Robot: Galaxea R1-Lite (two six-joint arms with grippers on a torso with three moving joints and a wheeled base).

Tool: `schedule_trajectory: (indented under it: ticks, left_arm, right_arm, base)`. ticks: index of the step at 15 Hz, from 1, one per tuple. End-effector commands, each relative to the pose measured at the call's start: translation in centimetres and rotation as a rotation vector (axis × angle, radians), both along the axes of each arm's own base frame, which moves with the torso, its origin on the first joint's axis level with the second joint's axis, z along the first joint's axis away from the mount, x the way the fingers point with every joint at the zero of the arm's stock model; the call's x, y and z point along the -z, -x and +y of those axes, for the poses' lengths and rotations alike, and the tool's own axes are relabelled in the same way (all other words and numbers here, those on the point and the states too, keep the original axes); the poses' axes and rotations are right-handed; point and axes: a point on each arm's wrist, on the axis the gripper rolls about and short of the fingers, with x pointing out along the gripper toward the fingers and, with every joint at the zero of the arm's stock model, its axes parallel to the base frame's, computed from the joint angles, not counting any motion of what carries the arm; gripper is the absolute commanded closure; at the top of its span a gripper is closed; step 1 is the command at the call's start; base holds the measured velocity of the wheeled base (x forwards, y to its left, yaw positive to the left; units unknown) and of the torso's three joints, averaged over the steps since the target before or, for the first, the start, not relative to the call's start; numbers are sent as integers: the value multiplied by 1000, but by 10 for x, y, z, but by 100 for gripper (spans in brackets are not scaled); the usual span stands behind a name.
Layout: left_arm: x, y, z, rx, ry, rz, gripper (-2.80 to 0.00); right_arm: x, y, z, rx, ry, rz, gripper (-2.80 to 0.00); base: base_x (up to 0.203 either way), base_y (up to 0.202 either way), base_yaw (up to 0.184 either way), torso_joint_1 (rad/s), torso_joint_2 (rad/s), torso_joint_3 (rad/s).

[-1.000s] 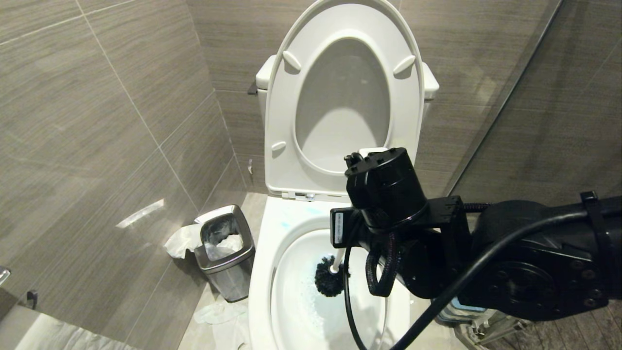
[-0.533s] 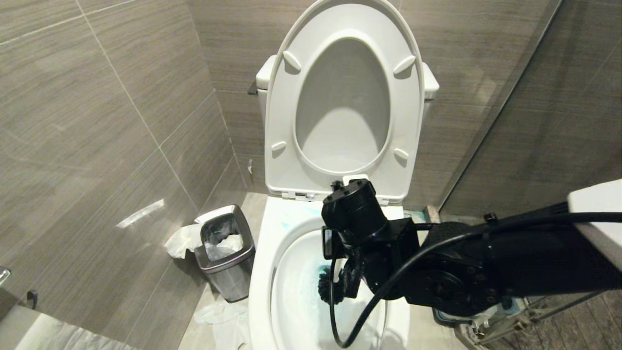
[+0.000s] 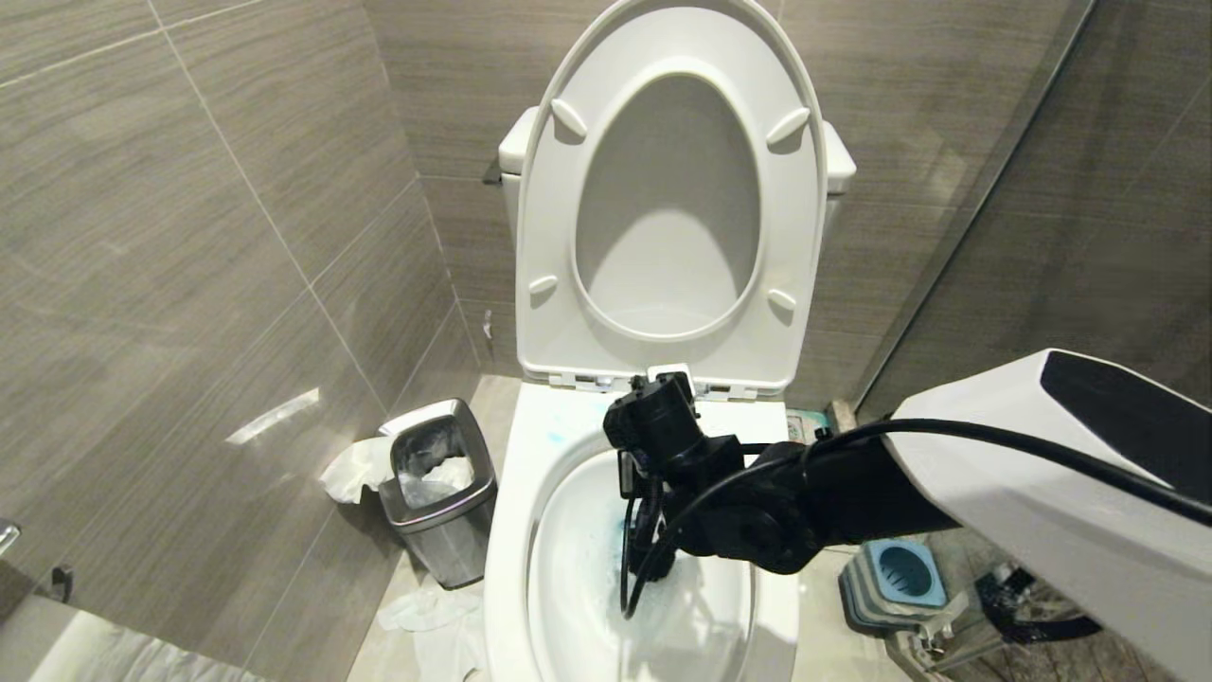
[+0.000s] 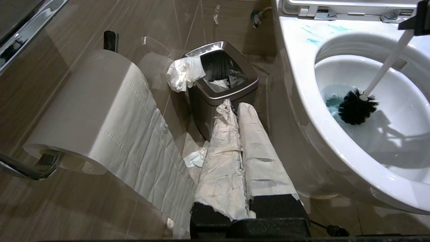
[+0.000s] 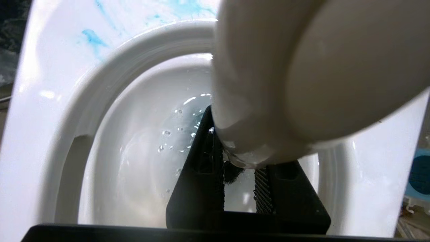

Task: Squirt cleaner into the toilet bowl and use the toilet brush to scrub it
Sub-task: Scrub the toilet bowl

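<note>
Hiding the toilet brush [image 4: 357, 108] head from overhead: right end effector [image 3: 653, 530].

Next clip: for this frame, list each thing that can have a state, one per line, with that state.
Seat: raised.
Toilet bowl: open, holding blue-tinted water.
Cleaner: blue smears on rim, tinting the water.
Toilet brush: tilted, bristle head down in the water.
Right gripper: jaws shut on brush handle, over the bowl.
Left gripper: paper-wrapped, jaws shut, empty, beside the bowl.
Bin: open, tissue over its edge.
Brush holder: empty.
</note>
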Motion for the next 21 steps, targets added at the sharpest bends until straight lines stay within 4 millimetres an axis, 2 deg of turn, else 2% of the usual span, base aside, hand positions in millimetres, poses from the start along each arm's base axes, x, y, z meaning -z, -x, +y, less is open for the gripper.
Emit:
schedule_trajectory:
  ticks: [1, 3, 6, 11, 15, 17, 21]
  left_arm:
    - [0, 0, 0, 0, 0, 2, 0]
    - [0, 0, 0, 0, 0, 2, 0]
    - [0, 0, 0, 0, 0, 2, 0]
    - [0, 0, 0, 0, 0, 2, 0]
    - [0, 0, 0, 0, 0, 2, 0]
    - [0, 0, 0, 0, 0, 2, 0]
    - [0, 0, 0, 0, 0, 2, 0]
  right_arm:
    - [17, -18, 5, 24, 8, 1, 0]
    - [11, -22, 4, 35, -3, -15, 0]
    - [-12, -6, -3, 22, -19, -30, 0]
    - [-84, 39, -24, -22, -100, -115, 0]
    - [-134, 65, -43, -76, -114, -205, 0]
    - [-144, 70, -48, -83, -117, -225, 0]
    - [-147, 75, -53, -84, -116, -226, 0]
  base:
    - [0, 0, 0, 0, 0, 0]
    - [0, 0, 0, 0, 0, 0]
    - [0, 0, 0, 0, 0, 0]
    - [0, 0, 0, 0, 0, 0]
    - [0, 0, 0, 0, 0, 0]
    - [0, 0, 0, 0, 0, 0]
    - [0, 0, 0, 0, 0, 0]
